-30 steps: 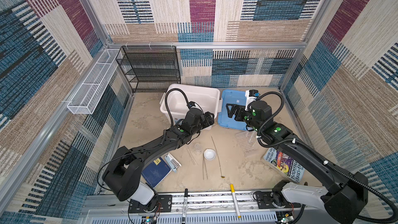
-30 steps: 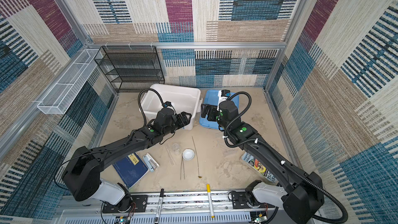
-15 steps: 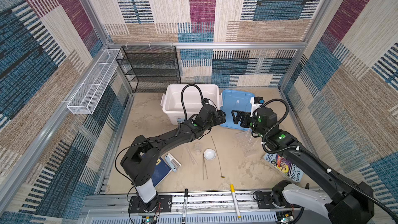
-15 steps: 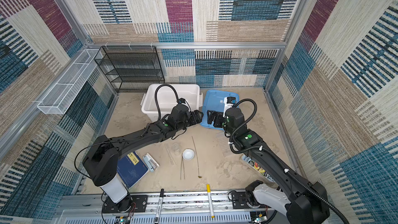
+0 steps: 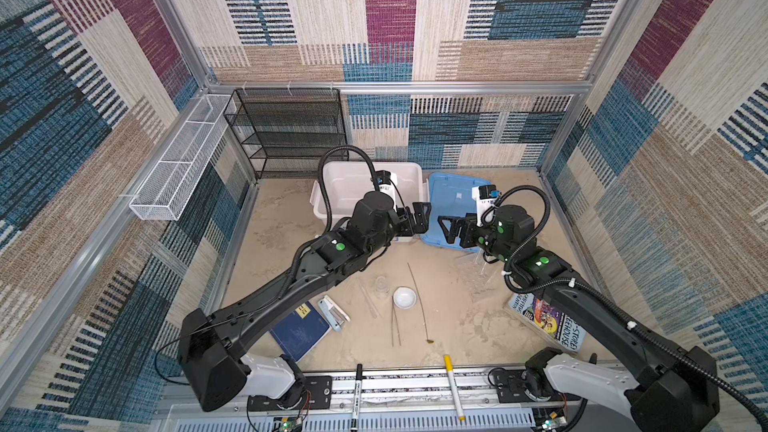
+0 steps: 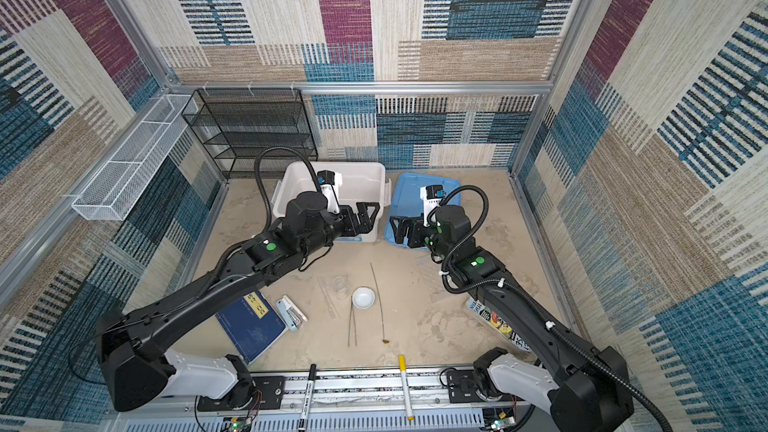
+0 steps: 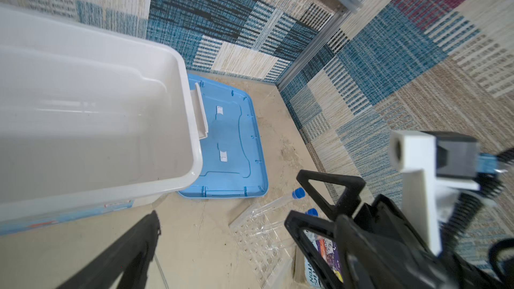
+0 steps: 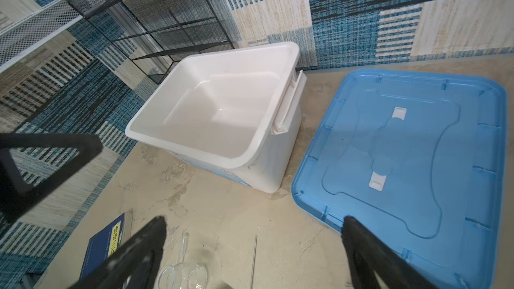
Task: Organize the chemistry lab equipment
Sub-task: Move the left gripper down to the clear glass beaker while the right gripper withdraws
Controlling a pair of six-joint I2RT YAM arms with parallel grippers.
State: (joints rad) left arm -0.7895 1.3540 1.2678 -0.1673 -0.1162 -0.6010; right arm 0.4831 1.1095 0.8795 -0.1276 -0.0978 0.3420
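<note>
The colourful book (image 5: 552,326) on the surface shows "-STORE" and "EHOUSE" in a top view, and "NTON" in the left wrist view. The dark blue book (image 5: 300,332) has a yellow label (image 8: 115,236) with unreadable characters. The black marker (image 5: 356,392) print is illegible.

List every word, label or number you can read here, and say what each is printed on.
"-STORE" and "EHOUSE": on the colourful book, title partly hidden.
Yellow label on the blue book: characters too blurred to read.
Print on the black marker: too small.
Sticker on the bin: blurred.
</note>
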